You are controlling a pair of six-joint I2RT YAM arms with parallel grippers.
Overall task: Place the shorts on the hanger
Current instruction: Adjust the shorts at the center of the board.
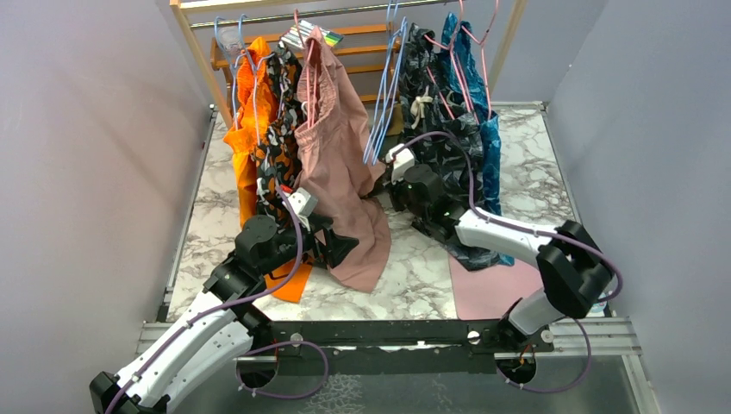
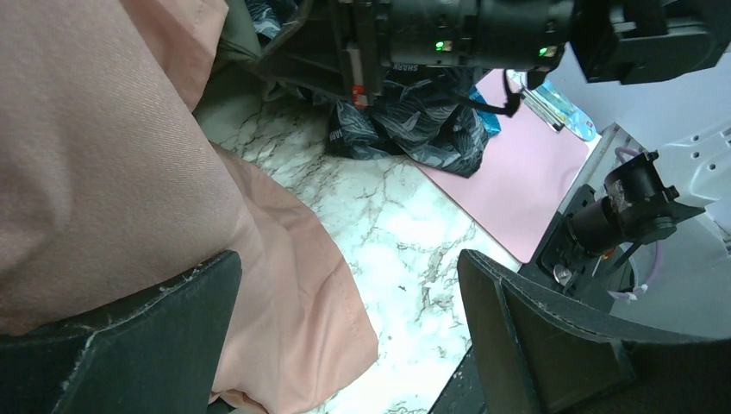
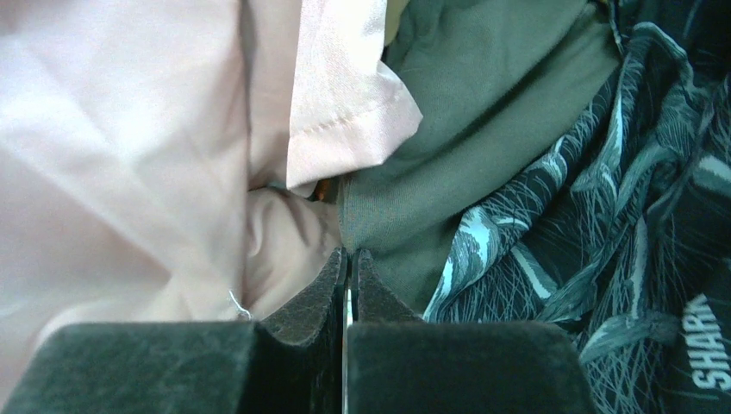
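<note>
Right wrist view: your right gripper [image 3: 348, 259] is closed tight, with its tips against a fold of the shorts [image 3: 465, 112]. You cannot tell whether any cloth is caught between them. The shorts are wedged between the pink shorts [image 3: 129, 129] and the leaf-print shorts [image 3: 603, 216], which is likely why the grip is at the exposed edge. Your left gripper [image 2: 349, 263] gapes wide and holds nothing. Pink cloth lies against one finger, probably to hold that garment aside. The hanger [image 1: 382, 103] hangs from the rail [image 1: 345, 11], its lower end right beside the shorts.

Surface: marble table [image 1: 414, 267] with a pink mat [image 1: 491, 289]. Room: plain grey walls [image 1: 86, 129].
</note>
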